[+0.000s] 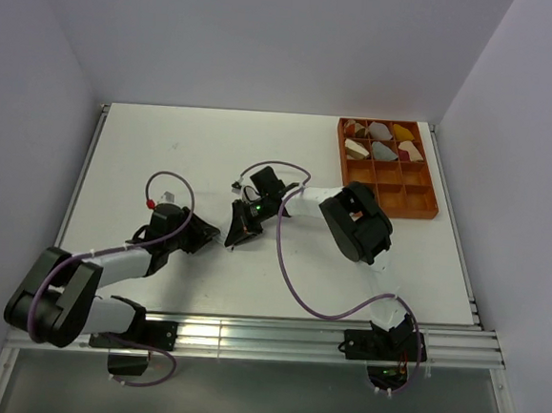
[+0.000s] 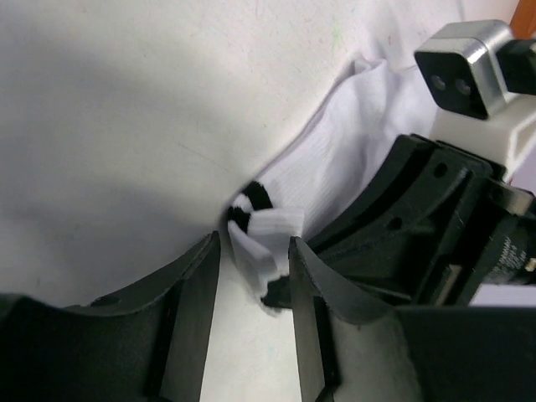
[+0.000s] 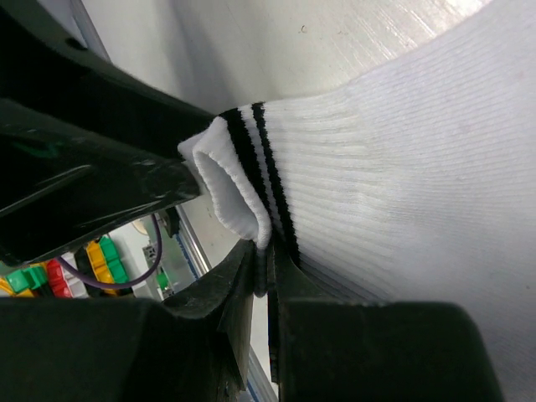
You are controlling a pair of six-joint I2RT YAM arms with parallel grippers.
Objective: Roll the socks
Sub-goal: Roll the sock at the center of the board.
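Pinched tight in my right gripper [image 3: 265, 289], fingers pressed together on it, is the striped cuff of the sock [image 3: 402, 167]. From there the white foot spreads over the table [image 3: 335, 42]. Facing it, my left gripper [image 2: 251, 244] stands spread astride the cuff's folded edge, a sliver of gap showing.

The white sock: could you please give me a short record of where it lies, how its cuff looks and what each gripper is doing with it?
thing: white sock, lying on the table
cuff: two black stripes, mouth slightly open
left gripper: one finger on each side of the cuff; grip unclear
right gripper: shut on the cuff edge
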